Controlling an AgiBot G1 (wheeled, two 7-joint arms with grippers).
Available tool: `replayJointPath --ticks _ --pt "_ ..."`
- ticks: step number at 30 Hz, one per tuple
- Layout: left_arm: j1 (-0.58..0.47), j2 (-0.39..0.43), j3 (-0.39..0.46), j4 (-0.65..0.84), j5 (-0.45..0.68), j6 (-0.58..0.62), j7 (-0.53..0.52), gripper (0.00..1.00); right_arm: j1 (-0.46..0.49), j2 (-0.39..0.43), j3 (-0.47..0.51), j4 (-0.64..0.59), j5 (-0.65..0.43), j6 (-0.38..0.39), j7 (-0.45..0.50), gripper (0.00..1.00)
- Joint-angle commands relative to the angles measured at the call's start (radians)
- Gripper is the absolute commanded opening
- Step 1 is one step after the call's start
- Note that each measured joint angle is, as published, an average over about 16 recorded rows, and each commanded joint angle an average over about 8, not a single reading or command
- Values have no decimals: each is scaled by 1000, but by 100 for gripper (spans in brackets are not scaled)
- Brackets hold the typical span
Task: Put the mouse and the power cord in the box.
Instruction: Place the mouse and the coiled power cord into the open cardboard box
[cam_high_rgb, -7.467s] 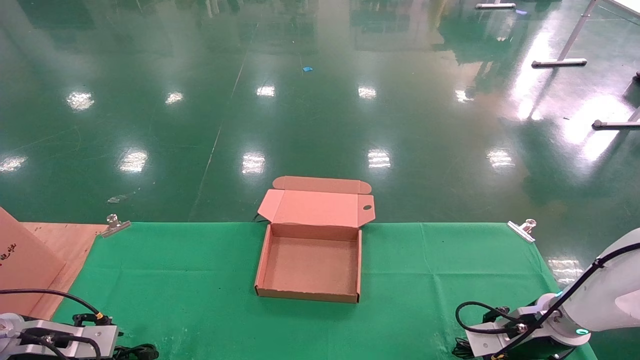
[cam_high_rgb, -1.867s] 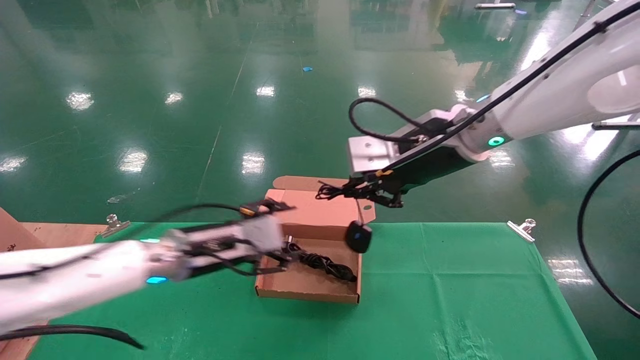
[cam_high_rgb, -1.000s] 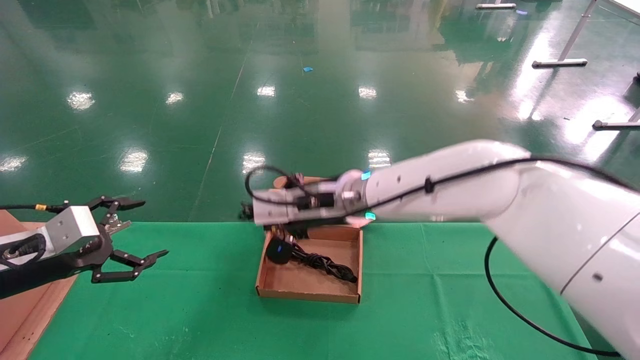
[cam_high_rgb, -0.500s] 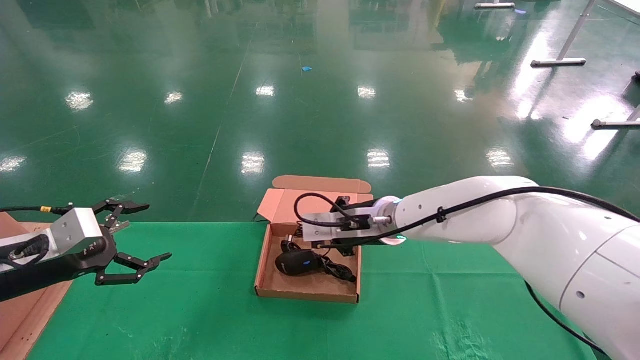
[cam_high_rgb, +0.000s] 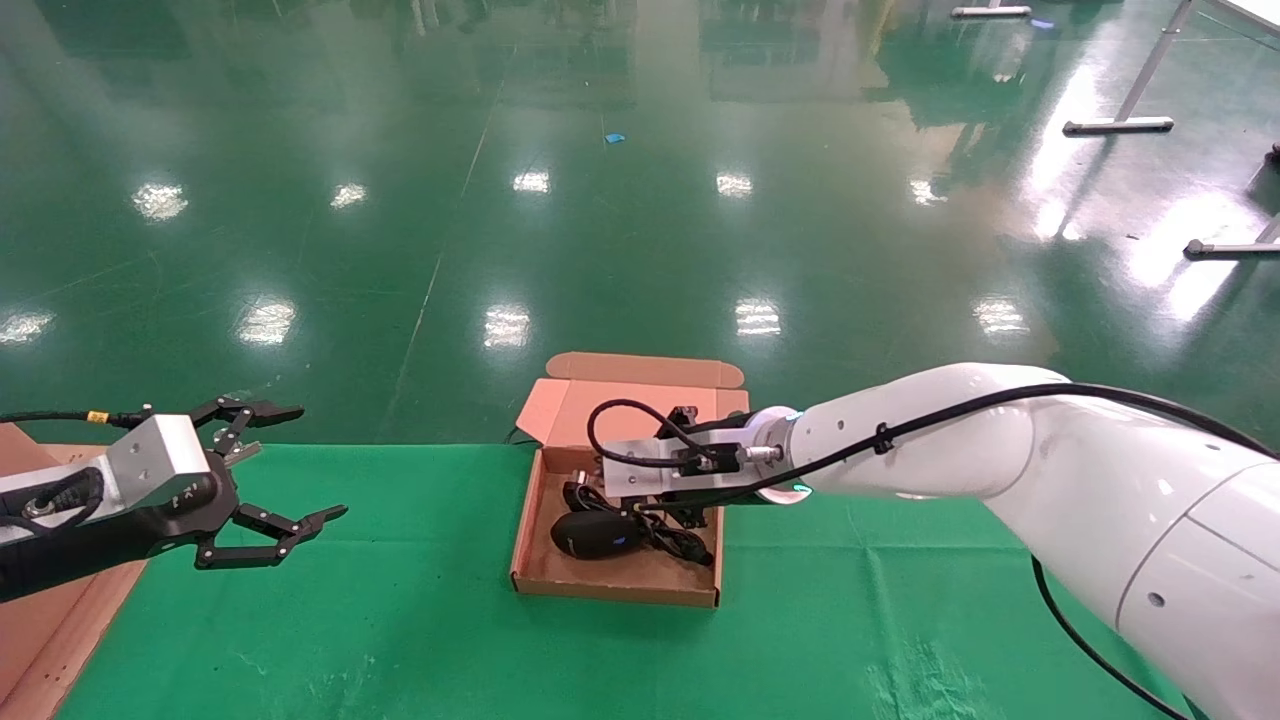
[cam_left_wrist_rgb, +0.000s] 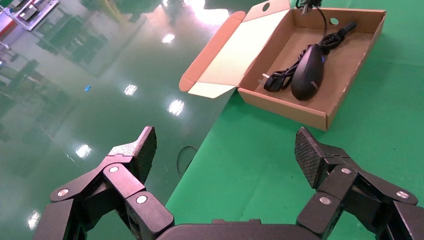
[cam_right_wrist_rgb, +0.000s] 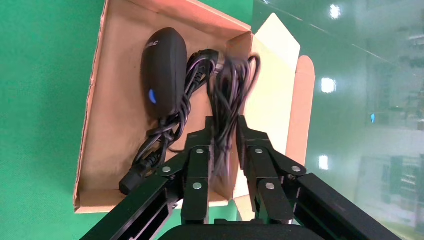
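Note:
The brown box (cam_high_rgb: 615, 592) stands open at the table's far middle, lid hinged back. The black mouse (cam_high_rgb: 597, 535) (cam_left_wrist_rgb: 307, 75) (cam_right_wrist_rgb: 164, 70) lies on the box floor, blue mark up. The power cord (cam_high_rgb: 682, 545) (cam_left_wrist_rgb: 277, 78) (cam_right_wrist_rgb: 150, 150) lies tangled right beside it. My right gripper (cam_high_rgb: 625, 500) (cam_right_wrist_rgb: 222, 127) hangs low over the box near its back wall, shut on the mouse's bundled cable (cam_right_wrist_rgb: 227, 85). My left gripper (cam_high_rgb: 320, 462) (cam_left_wrist_rgb: 225, 145) hovers wide open and empty above the table's left part, well clear of the box (cam_left_wrist_rgb: 280, 102).
A green cloth (cam_high_rgb: 400, 620) covers the table, whose far edge runs just behind the box. A brown cardboard sheet (cam_high_rgb: 25, 640) lies at the left edge under the left arm. The right arm (cam_high_rgb: 950, 450) spans the table's right half.
The left gripper dropped the cord in the box and drew back to the left, open. The right gripper carried the mouse over; it now lies flat in the box.

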Motion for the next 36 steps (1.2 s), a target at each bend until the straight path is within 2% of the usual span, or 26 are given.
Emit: replayJointPath --ticks 1,10,14,36 --pt "0 0 0 -2 0 -1 0 100 0 0 1 1 -2 -1 1 100" --pt "4 -1 -1 -13 -1 -3 -7 100 1 4 7 7 -5 -7 3 100" --pt "14 -4 -9 -41 -10 5 -33 100 -18 26 42 27 15 -31 9 100" --pt "123 -43 -104 -358 -112 98 -330 100 -254 297 464 269 262 -336 89 100"
